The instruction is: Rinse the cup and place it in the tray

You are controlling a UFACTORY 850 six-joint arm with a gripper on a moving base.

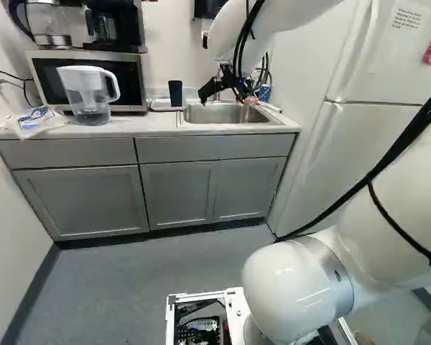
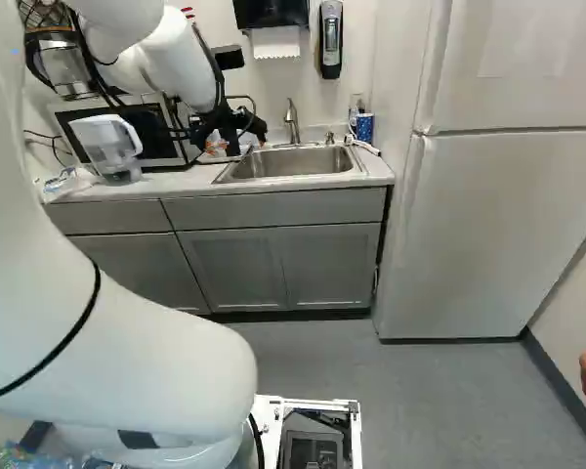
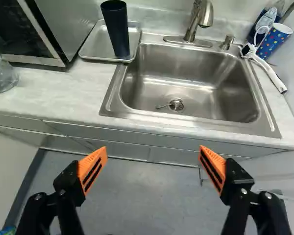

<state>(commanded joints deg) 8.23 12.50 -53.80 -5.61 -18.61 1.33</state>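
Counter (image 3: 59, 93) pale; sink (image 3: 152, 90) set in, m/wave (image 1: 131, 80) nearby. Gripper (image 3: 153, 149) spread wide, nothing btwn pads. Cup (image 3: 116, 29), dark, in tray (image 3: 94, 46), long axis vert. Lies ahead of gripper, off to m/wave side of sink. Poss. rinsed & placed, can't confirm; if so, back off. If not, go that way, straddle cup; tip risk.

The far end of my arm (image 2: 181, 59) hides the cup (image 3: 116, 32) in the right base view; the wrist view crops the left-hand pitcher (image 3: 1, 76) and leaves a thin piece (image 3: 162, 105) by the drain (image 3: 177, 103) too small to identify.
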